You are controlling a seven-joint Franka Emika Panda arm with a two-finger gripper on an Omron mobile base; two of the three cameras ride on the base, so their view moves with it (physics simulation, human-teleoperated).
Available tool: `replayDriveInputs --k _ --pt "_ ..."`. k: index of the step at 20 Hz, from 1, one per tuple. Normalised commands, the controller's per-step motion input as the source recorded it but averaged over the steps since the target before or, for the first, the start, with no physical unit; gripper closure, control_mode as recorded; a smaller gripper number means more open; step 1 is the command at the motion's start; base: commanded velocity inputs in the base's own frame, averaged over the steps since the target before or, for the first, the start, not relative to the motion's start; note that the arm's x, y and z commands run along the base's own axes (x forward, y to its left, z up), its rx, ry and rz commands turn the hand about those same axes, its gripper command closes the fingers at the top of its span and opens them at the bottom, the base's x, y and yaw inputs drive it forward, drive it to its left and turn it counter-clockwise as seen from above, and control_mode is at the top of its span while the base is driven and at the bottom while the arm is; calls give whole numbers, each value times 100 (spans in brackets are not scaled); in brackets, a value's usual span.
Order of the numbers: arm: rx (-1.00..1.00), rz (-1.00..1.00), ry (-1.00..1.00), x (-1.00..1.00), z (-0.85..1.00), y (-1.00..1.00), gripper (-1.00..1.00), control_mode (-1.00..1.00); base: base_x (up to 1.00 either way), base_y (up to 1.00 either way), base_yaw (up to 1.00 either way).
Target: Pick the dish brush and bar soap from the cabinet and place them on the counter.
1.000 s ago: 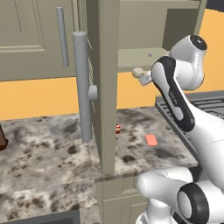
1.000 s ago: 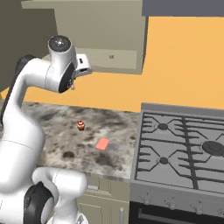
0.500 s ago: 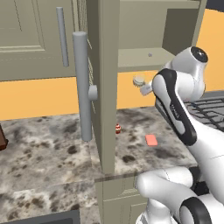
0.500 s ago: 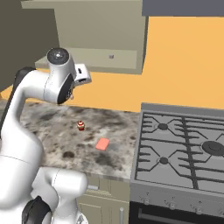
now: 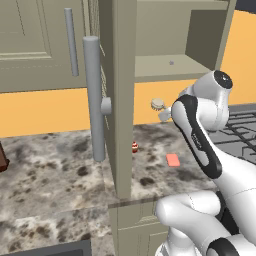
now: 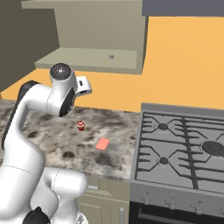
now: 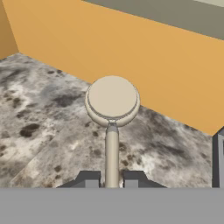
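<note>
White arm, as I see it, is bent high with its gripper (image 7: 111, 179) held out above the counter (image 5: 50, 170). Its jaws are closed on the dish brush (image 7: 112, 113) handle, round head pointing ahead. The bar soap (image 6: 103, 144) lies flat on the counter below.

- Counter (image 5: 55, 170): mottled stone, grey-beige with dark brown blotches, smooth, faint sheen.
- Cabinet (image 5: 160, 30): flat taupe, matt, painted look; its bar handle (image 5: 93, 100) is smooth grey, like brushed metal.
- Brush (image 7: 112, 109): smooth cream-beige head and stick, like plastic, soft sheen.
- Soap (image 6: 103, 144): matt salmon-pink slab, smooth.
- Stove (image 6: 188, 148): dark grey grates, dull metal look.
- Wall (image 6: 183, 57): plain matt orange.
</note>
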Motion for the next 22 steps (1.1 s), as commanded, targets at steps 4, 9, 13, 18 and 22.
replayDriveInputs --k 4,9,13,18,22 --pt "0 0 0 0 -37 0 100 -100 0 0 0" --pt "0 0 0 2 -38 0 100 -100 0 0 0" --pt "2 0 0 23 -36 1 100 -100 0 0 0" --pt "1 0 0 23 -32 1 100 -100 0 0 0" --pt "0 -1 0 13 -38 0 100 -100 0 0 0"
